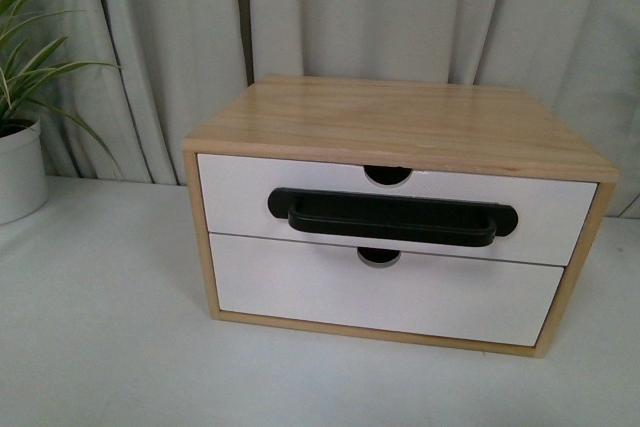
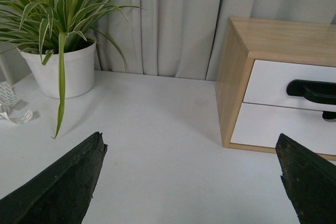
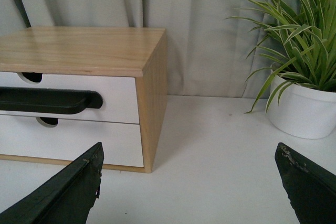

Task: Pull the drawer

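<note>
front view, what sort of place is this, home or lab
Probably a staged indoor tabletop setup: a small wooden chest on a white table, grey curtains behind, a potted plant beside it.

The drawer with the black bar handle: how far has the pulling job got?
Done: nothing; the drawer sits closed, level with the lower front. In hand: the left gripper and right gripper hang open and empty, short of the cabinet. Left: grip the handle and pull.

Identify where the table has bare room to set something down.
Free: white tabletop before the wooden two-drawer cabinet; the gap to the left white plant pot; the gap to the right white plant pot. Crowded only under their drooping leaves and at the curled white strip by the left pot.
</note>
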{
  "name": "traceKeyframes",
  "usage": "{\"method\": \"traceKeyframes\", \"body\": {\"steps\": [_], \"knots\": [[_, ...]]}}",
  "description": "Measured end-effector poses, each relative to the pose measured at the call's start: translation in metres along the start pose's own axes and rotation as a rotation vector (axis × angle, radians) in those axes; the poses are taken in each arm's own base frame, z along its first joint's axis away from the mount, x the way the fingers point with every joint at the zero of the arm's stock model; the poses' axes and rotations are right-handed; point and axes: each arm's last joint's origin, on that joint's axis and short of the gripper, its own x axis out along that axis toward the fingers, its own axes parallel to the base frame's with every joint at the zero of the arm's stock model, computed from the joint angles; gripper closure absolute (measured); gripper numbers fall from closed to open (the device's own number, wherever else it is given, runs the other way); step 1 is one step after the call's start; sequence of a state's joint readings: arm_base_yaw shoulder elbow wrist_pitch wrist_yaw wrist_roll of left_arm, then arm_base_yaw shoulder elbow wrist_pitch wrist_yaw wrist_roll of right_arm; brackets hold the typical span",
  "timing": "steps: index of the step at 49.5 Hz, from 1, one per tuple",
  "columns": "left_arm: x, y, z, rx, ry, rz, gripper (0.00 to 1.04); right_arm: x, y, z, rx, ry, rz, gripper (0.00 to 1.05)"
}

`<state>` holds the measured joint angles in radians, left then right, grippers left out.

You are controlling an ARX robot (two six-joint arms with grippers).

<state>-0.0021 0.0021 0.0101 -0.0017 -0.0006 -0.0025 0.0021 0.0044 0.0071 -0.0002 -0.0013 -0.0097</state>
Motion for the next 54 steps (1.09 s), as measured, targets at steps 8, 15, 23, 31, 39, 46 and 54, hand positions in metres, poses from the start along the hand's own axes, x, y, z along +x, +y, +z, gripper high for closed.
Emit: {"method": "traceKeyframes", "body": {"steps": [8, 15, 23, 31, 39, 46, 54], "knots": [[0.0, 0.0, 0.0, 0.0, 0.0, 0.0, 0.06, 0.0, 0.0, 0.0, 0.0, 0.0, 0.0, 0.09], [0.007, -0.005, 0.001, -0.018, 0.142, 0.332, 0.06, 0.006, 0.001, -0.001, 0.118, 0.266, 0.222, 0.09], [0.032, -0.016, 0.017, 0.08, 0.143, 0.335, 0.06, 0.032, -0.002, 0.019, 0.051, 0.293, 0.276, 0.09], [0.065, -0.028, 0.035, 0.241, 0.113, 0.113, 0.06, 0.055, 0.007, 0.03, -0.084, 0.375, 0.402, 0.09], [0.103, -0.048, 0.047, 0.486, 0.036, -0.136, 0.06, 0.08, 0.022, 0.039, -0.278, 0.413, 0.577, 0.09], [0.134, -0.064, 0.04, 0.77, 0.097, -0.455, 0.06, 0.103, 0.034, 0.048, -0.431, 0.426, 0.701, 0.09], [0.155, -0.072, 0.035, 0.973, 0.136, -0.602, 0.06, 0.119, 0.042, 0.05, -0.537, 0.419, 0.787, 0.09]]}}
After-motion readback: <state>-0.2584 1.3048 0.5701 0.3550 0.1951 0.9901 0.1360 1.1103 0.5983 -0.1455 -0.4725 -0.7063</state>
